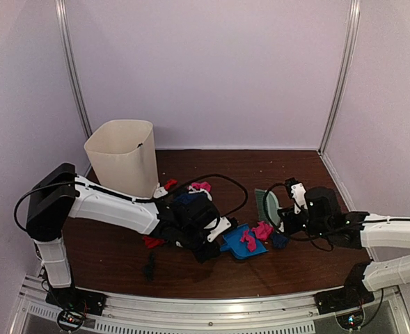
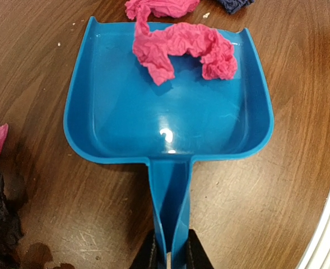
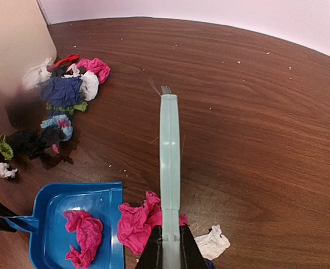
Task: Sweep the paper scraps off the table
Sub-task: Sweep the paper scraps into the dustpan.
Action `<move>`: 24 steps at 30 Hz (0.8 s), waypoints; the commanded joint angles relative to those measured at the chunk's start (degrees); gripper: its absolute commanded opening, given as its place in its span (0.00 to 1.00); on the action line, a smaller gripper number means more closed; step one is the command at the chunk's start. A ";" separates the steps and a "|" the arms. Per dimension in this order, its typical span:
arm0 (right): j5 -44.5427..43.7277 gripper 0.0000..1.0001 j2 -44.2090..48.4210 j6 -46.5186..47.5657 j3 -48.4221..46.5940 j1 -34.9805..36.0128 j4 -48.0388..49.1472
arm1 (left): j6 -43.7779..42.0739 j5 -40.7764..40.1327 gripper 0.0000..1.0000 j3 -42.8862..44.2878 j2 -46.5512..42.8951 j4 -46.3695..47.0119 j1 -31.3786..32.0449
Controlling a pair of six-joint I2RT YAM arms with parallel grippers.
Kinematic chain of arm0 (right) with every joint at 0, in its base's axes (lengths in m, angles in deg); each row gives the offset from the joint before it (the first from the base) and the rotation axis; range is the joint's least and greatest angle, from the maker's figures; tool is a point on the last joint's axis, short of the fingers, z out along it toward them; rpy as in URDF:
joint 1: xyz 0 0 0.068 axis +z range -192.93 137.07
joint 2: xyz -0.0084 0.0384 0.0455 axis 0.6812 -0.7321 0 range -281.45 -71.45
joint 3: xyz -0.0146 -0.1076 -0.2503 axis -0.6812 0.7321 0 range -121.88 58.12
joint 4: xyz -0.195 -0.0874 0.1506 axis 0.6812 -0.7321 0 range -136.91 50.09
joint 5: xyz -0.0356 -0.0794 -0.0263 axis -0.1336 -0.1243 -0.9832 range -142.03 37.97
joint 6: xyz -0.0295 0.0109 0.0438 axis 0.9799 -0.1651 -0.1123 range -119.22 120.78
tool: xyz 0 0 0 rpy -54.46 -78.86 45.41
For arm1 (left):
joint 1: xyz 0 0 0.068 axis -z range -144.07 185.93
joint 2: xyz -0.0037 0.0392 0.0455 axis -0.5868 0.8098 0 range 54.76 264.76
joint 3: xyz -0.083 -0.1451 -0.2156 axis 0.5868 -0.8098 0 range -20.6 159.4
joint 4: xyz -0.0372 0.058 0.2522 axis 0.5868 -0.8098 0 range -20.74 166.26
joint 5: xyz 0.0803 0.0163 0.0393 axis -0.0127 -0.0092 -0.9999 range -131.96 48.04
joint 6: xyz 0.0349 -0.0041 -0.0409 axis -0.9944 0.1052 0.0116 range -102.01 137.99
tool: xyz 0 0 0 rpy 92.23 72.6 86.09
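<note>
My left gripper [image 2: 169,255] is shut on the handle of the blue dustpan [image 2: 153,112], which lies flat on the table [image 1: 260,167] with one pink scrap [image 2: 181,47] in it. My right gripper [image 3: 171,252] is shut on the pale green brush [image 3: 169,151], held just right of the pan mouth. A second pink scrap [image 3: 139,221] lies at the pan's edge by the brush, with a white scrap [image 3: 212,244] and a dark blue one [image 1: 280,240] beside it. A heap of mixed scraps [image 3: 64,92] lies by the bin.
A cream waste bin [image 1: 123,156] stands at the back left of the table. More scraps in black, red, green and white [image 3: 24,143] lie left of the dustpan. The silver front rail [image 1: 211,303] runs along the near edge.
</note>
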State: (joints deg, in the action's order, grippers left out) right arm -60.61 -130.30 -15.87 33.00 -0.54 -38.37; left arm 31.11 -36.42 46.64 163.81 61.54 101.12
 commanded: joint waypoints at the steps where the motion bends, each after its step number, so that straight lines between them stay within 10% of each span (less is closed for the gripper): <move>1: 5.41 0.00 0.39 -1.62 -1.86 -0.18 -1.06 | -0.68 -0.71 0.00 1.10 0.92 1.55 -0.53; 16: 17.74 0.00 3.85 -16.11 2.06 -0.17 3.75 | -1.98 1.43 0.00 0.35 1.04 5.55 -0.57; 24: 6.70 0.00 9.36 -16.45 -0.53 -0.12 -4.50 | -2.62 2.38 0.00 -0.66 0.83 6.41 -0.51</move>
State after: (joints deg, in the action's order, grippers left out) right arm -46.68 -124.57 -31.04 34.50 -0.54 -39.35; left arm 29.60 -35.33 46.60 163.99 64.69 100.90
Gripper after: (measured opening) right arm 0.076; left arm 0.140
